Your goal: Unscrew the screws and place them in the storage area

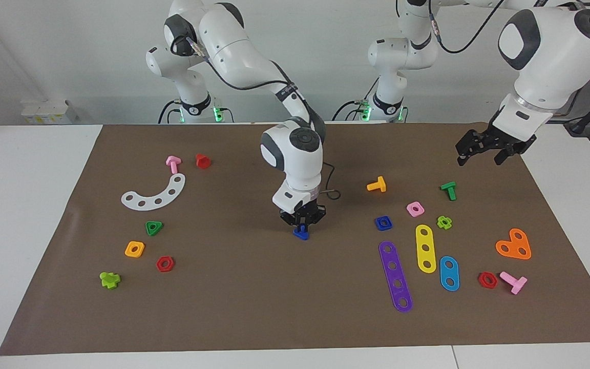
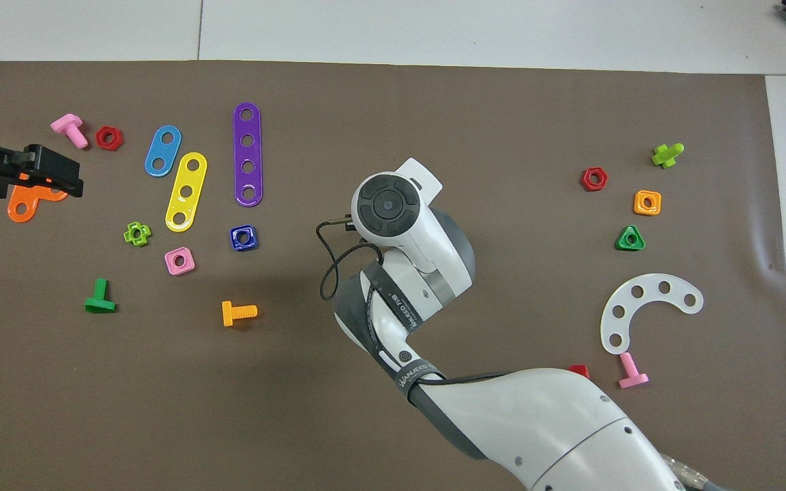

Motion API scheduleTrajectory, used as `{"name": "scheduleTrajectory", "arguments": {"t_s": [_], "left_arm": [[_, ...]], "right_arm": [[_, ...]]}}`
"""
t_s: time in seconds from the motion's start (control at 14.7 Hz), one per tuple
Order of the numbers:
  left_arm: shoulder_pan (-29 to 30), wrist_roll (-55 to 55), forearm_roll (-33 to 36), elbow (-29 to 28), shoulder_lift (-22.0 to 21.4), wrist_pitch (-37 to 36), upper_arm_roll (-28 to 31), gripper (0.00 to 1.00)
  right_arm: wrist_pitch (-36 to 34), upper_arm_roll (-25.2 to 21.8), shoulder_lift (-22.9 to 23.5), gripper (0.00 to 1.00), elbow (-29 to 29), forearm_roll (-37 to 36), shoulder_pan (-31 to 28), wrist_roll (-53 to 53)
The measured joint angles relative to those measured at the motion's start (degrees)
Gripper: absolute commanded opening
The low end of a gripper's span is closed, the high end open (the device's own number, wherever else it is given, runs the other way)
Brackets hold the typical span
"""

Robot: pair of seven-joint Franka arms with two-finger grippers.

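A small blue screw (image 1: pixel 301 235) stands on the brown mat at the middle of the table. My right gripper (image 1: pixel 302 228) points straight down and is shut on the screw's stem, with the head on the mat. In the overhead view the right arm's wrist hides both the screw and that gripper. The storage area (image 1: pixel 154 193) is the patch of mat with the white curved strip (image 2: pixel 645 307), toward the right arm's end. My left gripper (image 1: pixel 479 156) hangs open and holds nothing, above the mat's edge at the left arm's end; in the overhead view the left gripper (image 2: pixel 69 179) covers part of an orange plate (image 2: pixel 21 208).
Around the white strip lie a pink bolt (image 1: pixel 173 164), a red piece (image 1: pixel 203 161), a green triangular nut (image 1: pixel 154 227), an orange nut (image 1: pixel 134 249) and a red nut (image 1: pixel 165 264). Toward the left arm's end lie a blue square nut (image 1: pixel 383 223), purple, yellow and blue strips, and more bolts.
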Motion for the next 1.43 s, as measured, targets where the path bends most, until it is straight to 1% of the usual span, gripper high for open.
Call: {"name": "scheduleTrajectory", "arguments": {"t_s": [0.27, 0.34, 0.48, 0.75, 0.88, 1.02, 1.16, 1.43], "left_arm": [[0.0, 0.0, 0.0, 0.0, 0.0, 0.0, 0.0, 1.0], [0.0, 0.0, 0.0, 0.0, 0.0, 0.0, 0.0, 1.0], [0.0, 0.0, 0.0, 0.0, 0.0, 0.01, 0.0, 1.0], [0.0, -0.01, 0.0, 0.0, 0.0, 0.01, 0.0, 1.0], [0.0, -0.01, 0.0, 0.0, 0.0, 0.01, 0.0, 1.0], [0.0, -0.01, 0.0, 0.0, 0.0, 0.01, 0.0, 1.0], [0.0, -0.01, 0.0, 0.0, 0.0, 0.01, 0.0, 1.0], [0.0, -0.01, 0.0, 0.0, 0.0, 0.02, 0.0, 1.0]], "right_arm": [[-0.6, -0.51, -1.01, 0.0, 1.59, 0.0, -0.49, -0.01], [-0.74, -0.86, -2.25, 0.0, 1.56, 0.0, -1.45, -0.39], [-2.01, -1.09, -6.35, 0.0, 0.33, 0.0, -5.91, -5.04], [-5.16, -1.07, -17.08, 0.0, -8.44, 0.06, -16.38, -16.28], [-5.84, -1.03, -20.34, 0.0, -13.04, 1.76, -20.55, -21.7], [-4.67, -1.02, -21.65, 0.0, -17.18, 4.09, -23.91, -27.57], [-2.01, -1.01, -22.16, 0.0, -21.26, 4.6, -26.62, -31.66], [3.68, -0.99, -22.23, 0.0, -27.01, 4.84, -29.33, -34.73]]}}
